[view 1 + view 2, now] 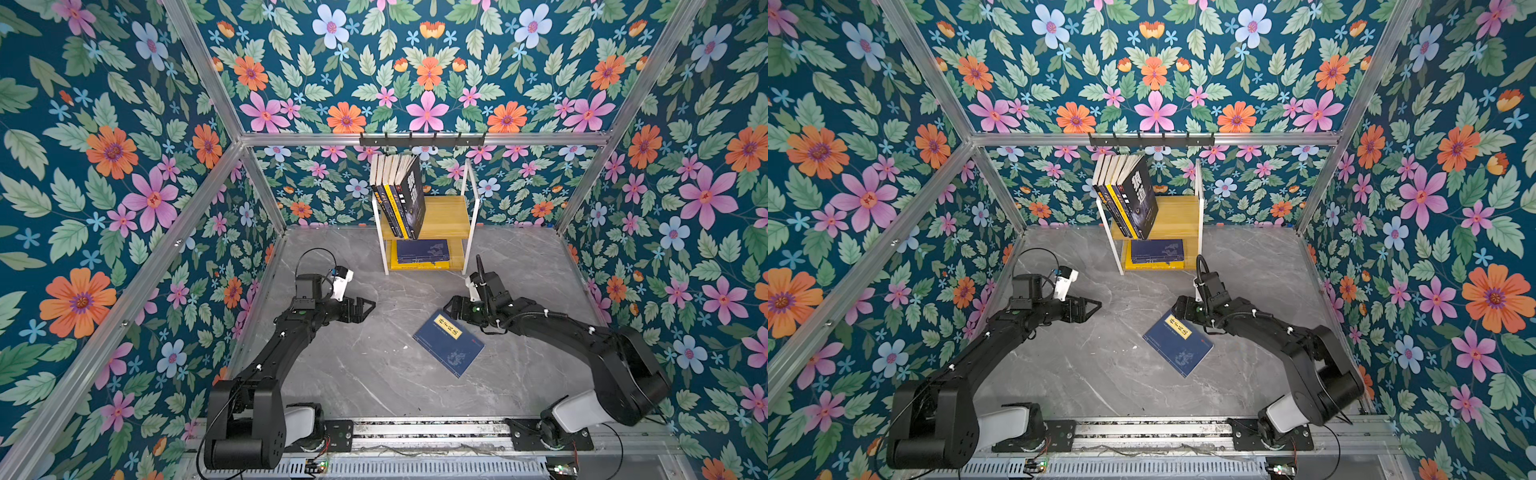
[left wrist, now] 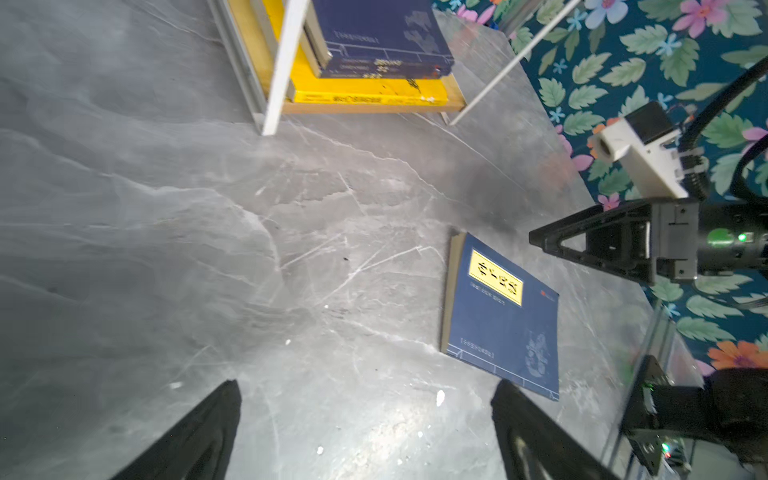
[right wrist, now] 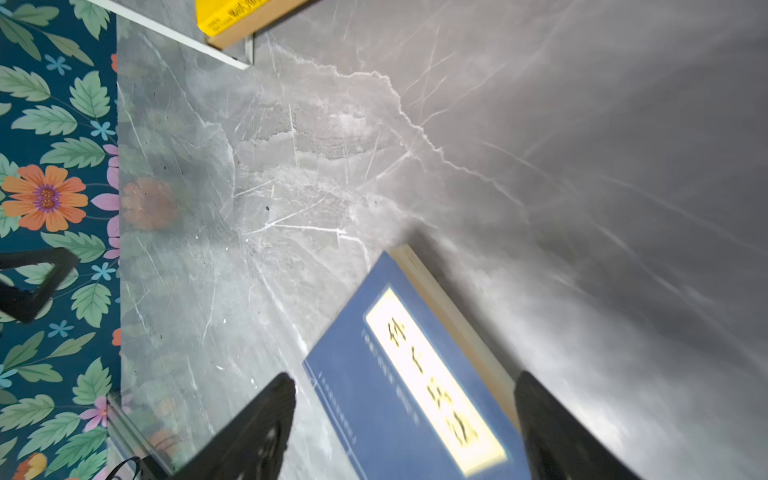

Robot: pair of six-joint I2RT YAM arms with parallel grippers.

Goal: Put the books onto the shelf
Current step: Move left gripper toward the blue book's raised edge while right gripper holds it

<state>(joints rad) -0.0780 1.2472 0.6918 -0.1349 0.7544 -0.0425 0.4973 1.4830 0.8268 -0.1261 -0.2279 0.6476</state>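
Note:
A navy book with a yellow title label (image 1: 449, 343) (image 1: 1178, 343) lies flat on the grey marble table, also seen in the left wrist view (image 2: 503, 316). My right gripper (image 1: 451, 308) (image 3: 406, 376) hovers open at the book's labelled end, and the cover (image 3: 374, 395) shows between its fingers. My left gripper (image 1: 368, 307) (image 2: 368, 386) is open and empty over bare table, left of the book. The shelf (image 1: 446, 216) (image 1: 1177, 216) stands at the back. Several books (image 1: 399, 195) lean on its top board. A navy book on a yellow one (image 1: 422, 251) lies on its lower board.
A black hook rail (image 1: 422, 140) hangs on the aluminium bar above the shelf. Floral walls with aluminium posts close in the table on three sides. The arms' base rail (image 1: 415, 430) runs along the front edge.

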